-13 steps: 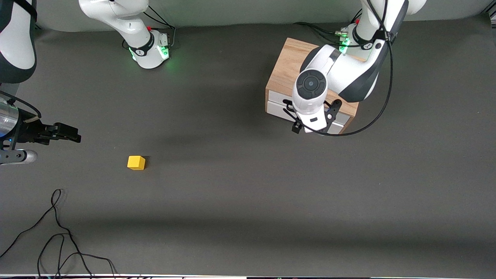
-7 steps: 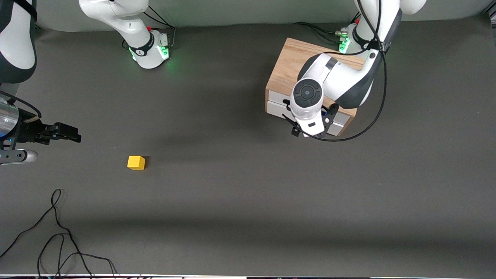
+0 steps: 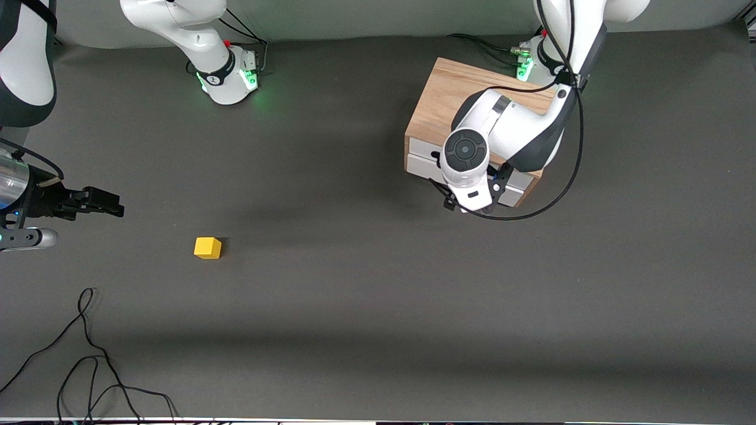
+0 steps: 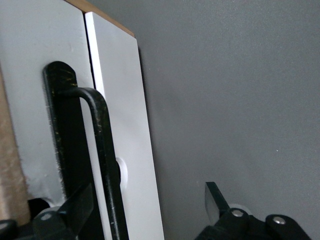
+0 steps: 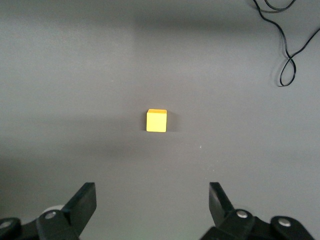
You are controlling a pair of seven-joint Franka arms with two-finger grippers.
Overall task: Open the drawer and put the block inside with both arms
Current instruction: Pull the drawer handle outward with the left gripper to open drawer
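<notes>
Drawer (image 3: 422, 158) is shut in the oak box (image 3: 449, 100) at my left arm's end of the tabletop (image 3: 378, 295). Its wire handle (image 4: 102, 150) runs lengthwise along the white front. My left fingers (image 4: 75, 207) are spread wide, straddling that bar and not yet closed; judged ready to pinch, then pull away from the box. Block (image 3: 208, 248) sits well apart from the box, toward my right arm's end. My right fingers (image 5: 82, 202) wait wide open above it.

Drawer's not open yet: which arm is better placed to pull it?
Left. Its pincer is open at the drawer front, fingers either side of the handle. The right pincer waits open over bare table, facing the block.
</notes>
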